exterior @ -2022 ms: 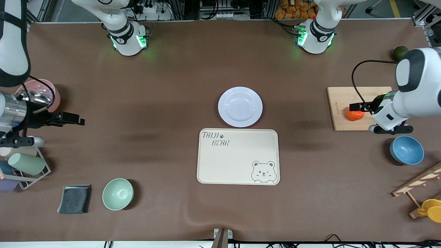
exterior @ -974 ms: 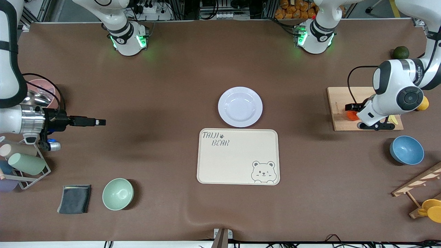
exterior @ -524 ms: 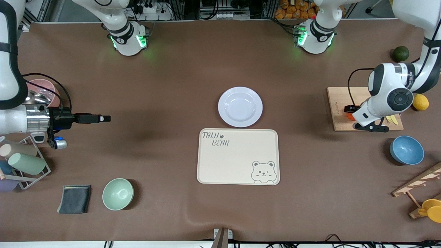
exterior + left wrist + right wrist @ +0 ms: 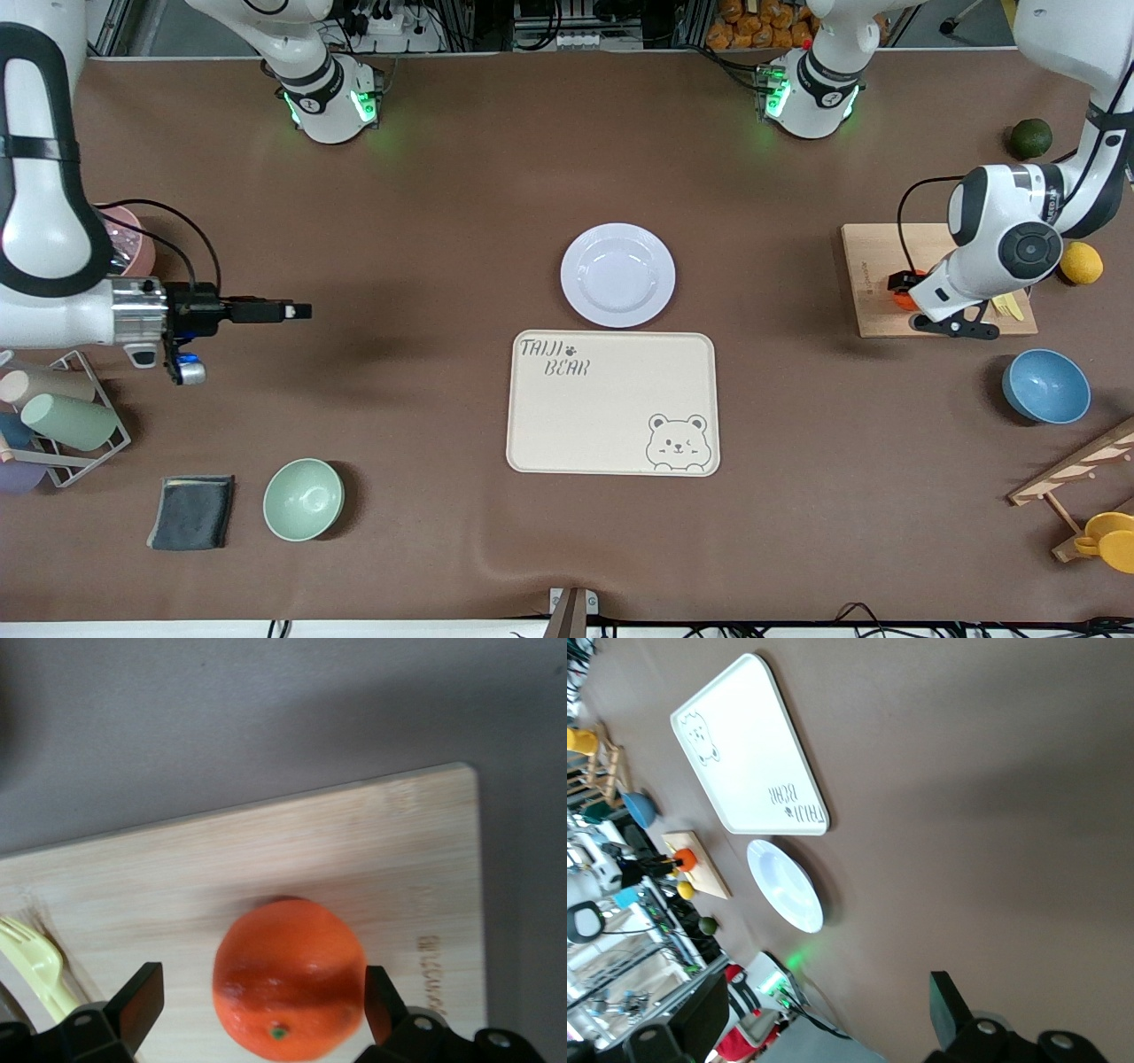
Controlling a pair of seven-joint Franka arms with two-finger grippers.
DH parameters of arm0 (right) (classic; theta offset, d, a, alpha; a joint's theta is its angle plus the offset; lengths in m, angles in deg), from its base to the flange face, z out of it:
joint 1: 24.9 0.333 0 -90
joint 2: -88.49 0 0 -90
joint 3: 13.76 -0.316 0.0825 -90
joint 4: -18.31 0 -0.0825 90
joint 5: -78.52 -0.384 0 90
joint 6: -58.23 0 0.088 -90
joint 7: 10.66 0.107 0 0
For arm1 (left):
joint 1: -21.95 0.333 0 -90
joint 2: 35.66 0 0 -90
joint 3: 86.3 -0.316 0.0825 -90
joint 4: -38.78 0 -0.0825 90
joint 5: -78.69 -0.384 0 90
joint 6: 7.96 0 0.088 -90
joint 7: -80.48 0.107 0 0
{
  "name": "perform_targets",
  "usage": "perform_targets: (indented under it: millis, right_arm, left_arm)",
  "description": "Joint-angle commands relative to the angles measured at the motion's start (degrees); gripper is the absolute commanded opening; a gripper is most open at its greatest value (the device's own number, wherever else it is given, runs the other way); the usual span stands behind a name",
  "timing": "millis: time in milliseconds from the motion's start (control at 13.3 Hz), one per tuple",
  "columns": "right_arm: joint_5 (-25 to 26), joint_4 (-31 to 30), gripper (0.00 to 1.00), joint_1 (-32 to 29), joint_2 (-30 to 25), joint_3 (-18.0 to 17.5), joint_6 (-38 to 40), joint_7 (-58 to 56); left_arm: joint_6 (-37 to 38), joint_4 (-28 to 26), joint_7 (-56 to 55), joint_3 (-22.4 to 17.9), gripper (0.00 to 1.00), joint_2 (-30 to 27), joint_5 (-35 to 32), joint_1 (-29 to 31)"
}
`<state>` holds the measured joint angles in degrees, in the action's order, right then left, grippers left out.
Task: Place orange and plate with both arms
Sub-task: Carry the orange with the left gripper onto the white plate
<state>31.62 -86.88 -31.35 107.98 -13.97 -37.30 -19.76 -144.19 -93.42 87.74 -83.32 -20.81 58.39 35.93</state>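
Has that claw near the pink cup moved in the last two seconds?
Yes. The right gripper has crept away from the pink cup toward the plate.

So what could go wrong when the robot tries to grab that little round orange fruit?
The left gripper is open with its fingers either side of the glossy round orange on the pale wooden cutting board. One finger looks closer than the other, so closing might nudge the fruit and it could roll. The yellow plastic fork lies beside a finger and might get bumped.
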Motion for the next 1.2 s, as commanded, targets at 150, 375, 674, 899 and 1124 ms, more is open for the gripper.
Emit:
perform_targets:
  millis: [150,375,674,899,1124]
  right_arm:
    - [-3.81,-5.81,1.0,4.77,-0.43,0.03,-8.61,-1.35]
    - [-3.9,-6.07,1.0,5.73,0.01,0.12,-9.84,-1.44]
    - [-3.99,-7.66,1.0,7.5,0.01,0.03,-13.01,-1.44]
    - [-4.08,-7.74,1.0,8.2,0.19,0.03,-13.98,-1.53]
    - [-5.82,-8.44,1.0,8.38,0.19,0.03,-14.07,-2.4]
  left_arm:
    - [-3.17,-1.39,1.27,0.88,1.0,0.71,-1.41,2.19]
    - [-3.96,-1.65,1.27,0.88,1.0,2.2,-1.41,2.62]
    - [-5.01,-1.65,1.36,0.88,0.71,3.17,-1.41,3.33]
    - [-5.28,-1.65,1.36,0.88,0.09,2.47,-1.41,3.15]
    - [-3.62,-0.78,-0.04,5.6,0.09,-1.39,-1.33,2.63]
